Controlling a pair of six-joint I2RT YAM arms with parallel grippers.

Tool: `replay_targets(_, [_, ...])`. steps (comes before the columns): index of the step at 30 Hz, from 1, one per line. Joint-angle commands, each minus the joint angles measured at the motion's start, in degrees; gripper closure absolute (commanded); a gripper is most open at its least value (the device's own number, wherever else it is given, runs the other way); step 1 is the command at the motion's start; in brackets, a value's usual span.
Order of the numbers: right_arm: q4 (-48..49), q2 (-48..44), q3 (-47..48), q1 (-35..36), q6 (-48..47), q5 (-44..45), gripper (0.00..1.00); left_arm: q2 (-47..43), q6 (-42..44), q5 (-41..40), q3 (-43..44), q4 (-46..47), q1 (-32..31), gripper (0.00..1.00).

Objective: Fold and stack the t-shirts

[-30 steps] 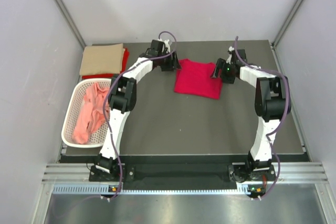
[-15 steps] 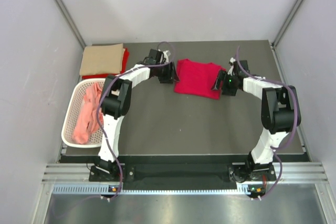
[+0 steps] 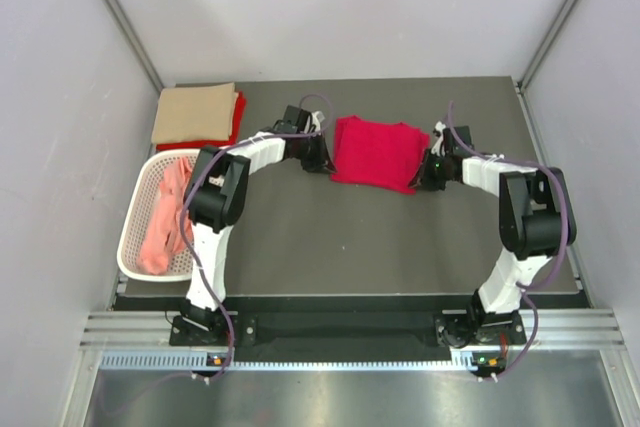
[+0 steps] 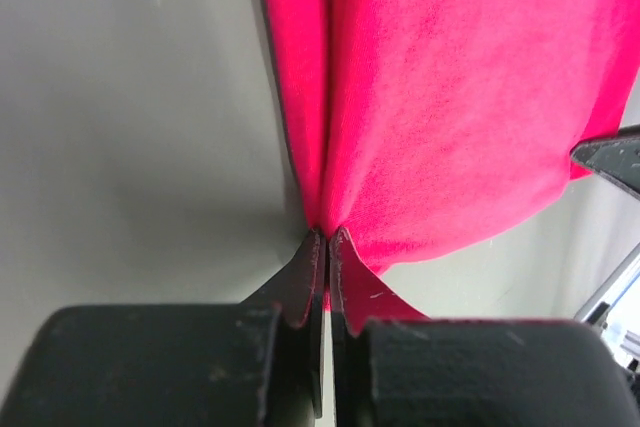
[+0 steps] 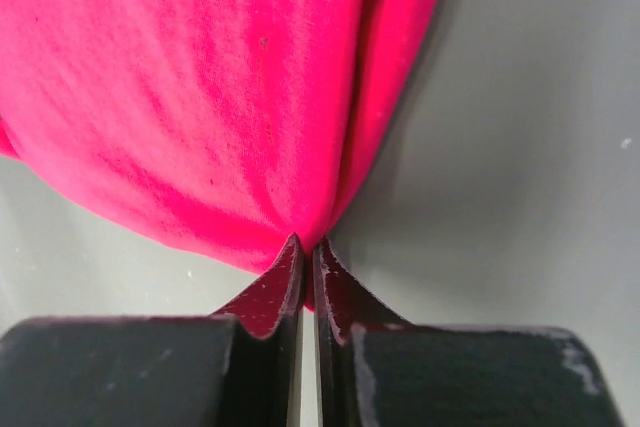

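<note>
The folded crimson t-shirt (image 3: pixel 378 153) lay on the far middle of the bench (image 3: pixel 350 237), between the two arms. The left claw (image 4: pixel 325 247) was pinched shut on the shirt's left edge, and the right claw (image 5: pixel 305 252) was pinched shut on its right edge, with cloth bunching at the tips. At the far left corner, a folded tan t-shirt (image 3: pixel 195 112) sat on a red t-shirt (image 3: pixel 240 112). A salmon pink t-shirt (image 3: pixel 170 217) lay crumpled in the white mesh basket (image 3: pixel 128 237).

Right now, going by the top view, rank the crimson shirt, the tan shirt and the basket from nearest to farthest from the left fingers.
1. Crimson shirt: pinched by the left fingers, just to their right.
2. Tan shirt: in the far-left corner of the table.
3. Basket: at the left edge, closer to the arm bases.
</note>
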Motion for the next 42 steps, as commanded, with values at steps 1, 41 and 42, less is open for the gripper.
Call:
replay_targets(1, [-3.58,-3.15,-2.25,2.37,-1.36,0.94,1.00,-3.33,-0.03,-3.95,-6.86,-7.81,-0.72,1.00])
replay_targets(41, [-5.78,-23.64,-11.66,8.97,-1.62,1.29,0.26,8.79,5.42,-2.19,14.49,-5.79,2.00,0.32])
replay_targets(42, [-6.04,-23.72,-11.66,9.06,-1.71,1.29,0.26,8.97,5.24,-2.28,14.31,-5.61,2.00,0.32])
